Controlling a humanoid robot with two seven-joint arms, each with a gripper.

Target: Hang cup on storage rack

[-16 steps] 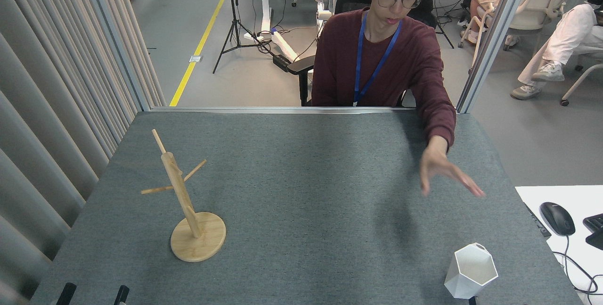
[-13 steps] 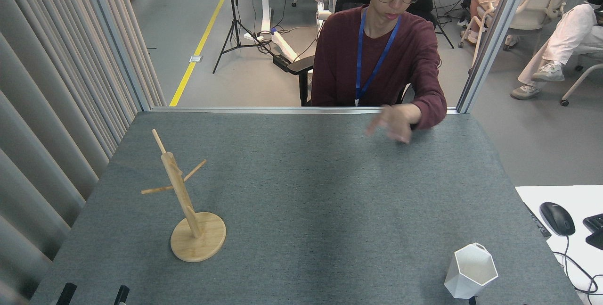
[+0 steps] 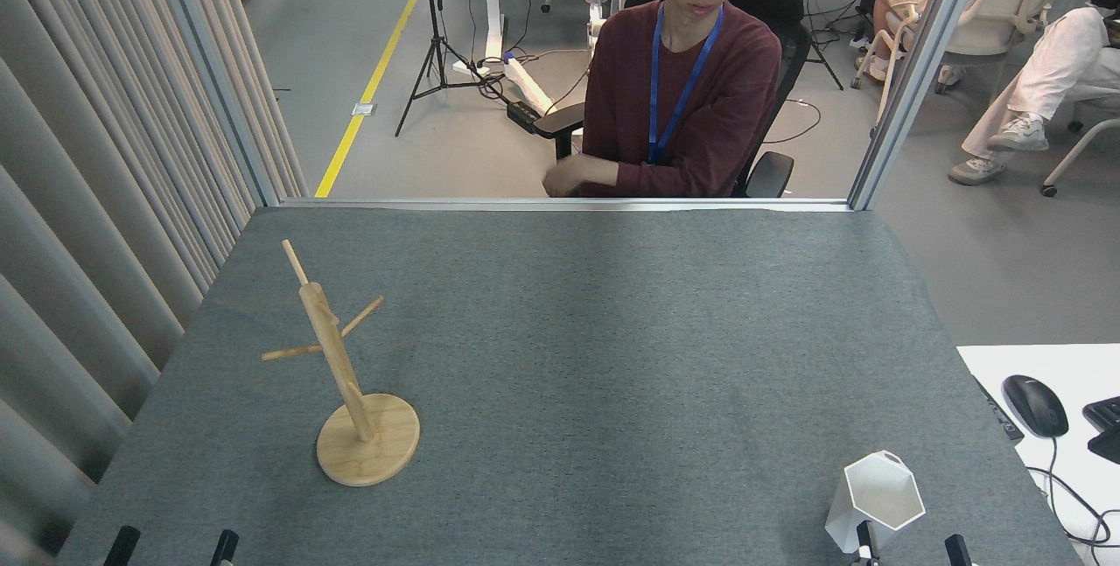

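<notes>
Standing upright at the table's (image 3: 560, 356) near right corner, the cup (image 3: 875, 500) sits just before the right pincer (image 3: 910, 547), spread unclenched; the storage rack (image 3: 346, 373) stands well left.

Storage rack (image 3: 346, 378) on the table (image 3: 577, 330) toward its left edge, cup (image 3: 875, 500) at the near right corner, well apart

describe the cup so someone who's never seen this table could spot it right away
Start at the grey felt table and go to its near right corner, far from the wooden rack on the left. The cup stands there upright, just in front of the right gripper. It is the only white thing on the felt, faceted with a hexagonal rim.
</notes>
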